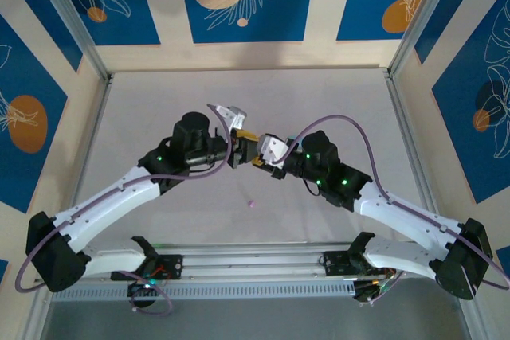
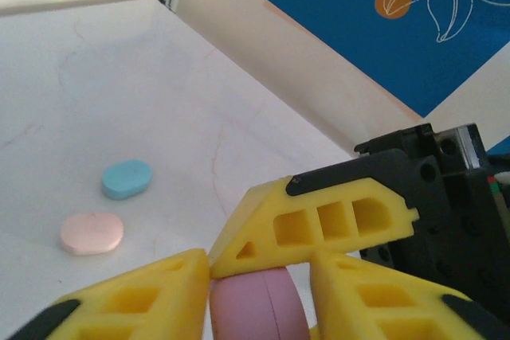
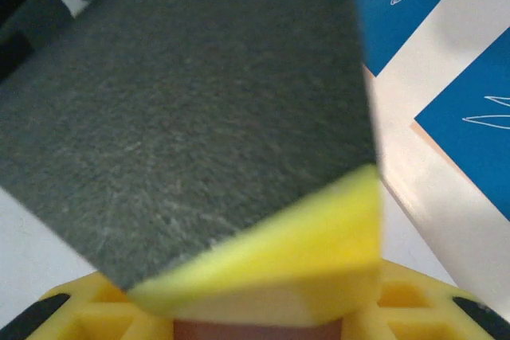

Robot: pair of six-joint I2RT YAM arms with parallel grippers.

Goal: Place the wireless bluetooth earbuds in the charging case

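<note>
Both my grippers meet over the middle of the table (image 1: 319, 101), with one case between them.

My left gripper (image 2: 259, 276) is part open around the mauve case (image 2: 259, 308), about to grip it by its two sides, I think so that it stays put while the other arm works on it. A finger of my right gripper (image 1: 259, 157) lies across the top of that case. Something pinkish sits low between its fingers in the right wrist view, and they are holding the case. A tiny pink earbud (image 1: 252, 205) lies loose on the table, apart from both grippers and nearer my bases, so it is not yet in the case. A blue case (image 2: 127, 178) and a pale pink case (image 2: 92, 232) rest side by side further out, well apart from this work.
</note>
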